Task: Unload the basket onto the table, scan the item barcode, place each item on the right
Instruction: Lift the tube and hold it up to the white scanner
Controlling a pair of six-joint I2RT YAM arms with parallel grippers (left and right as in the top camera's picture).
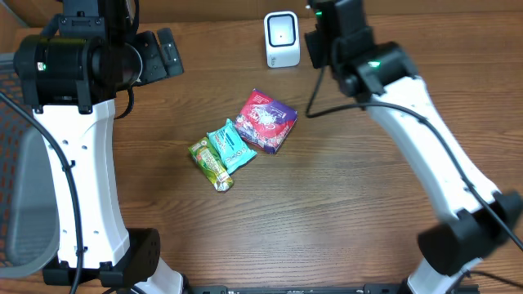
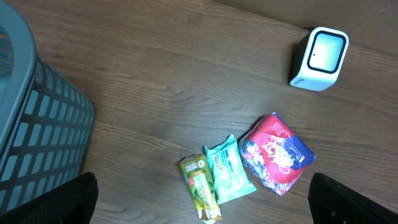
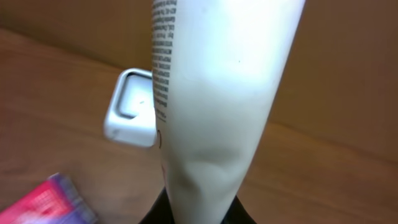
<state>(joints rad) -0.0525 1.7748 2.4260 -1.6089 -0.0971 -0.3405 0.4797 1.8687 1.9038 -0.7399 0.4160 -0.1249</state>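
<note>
Tube (image 3: 217, 93), white with small print down one side, is pinched at its lower end by the right pincer (image 3: 196, 214), held up in front of the little white scanner (image 3: 130, 109) at the back of the surface (image 1: 343, 204). Left pincer (image 2: 208, 200) hangs spread wide, apart from the green pack (image 1: 211, 163), teal pack (image 1: 231, 145) and purple pouch (image 1: 265, 121) lying mid-surface. Grey basket (image 2: 37, 124) off to the side.

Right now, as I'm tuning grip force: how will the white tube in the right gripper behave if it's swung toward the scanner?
The white tube looks soft-walled: it creases just above the right gripper, so harder squeezing would likely dent it further. Its smooth skin may slip. Held at the narrow end, the wide end could sway.
</note>
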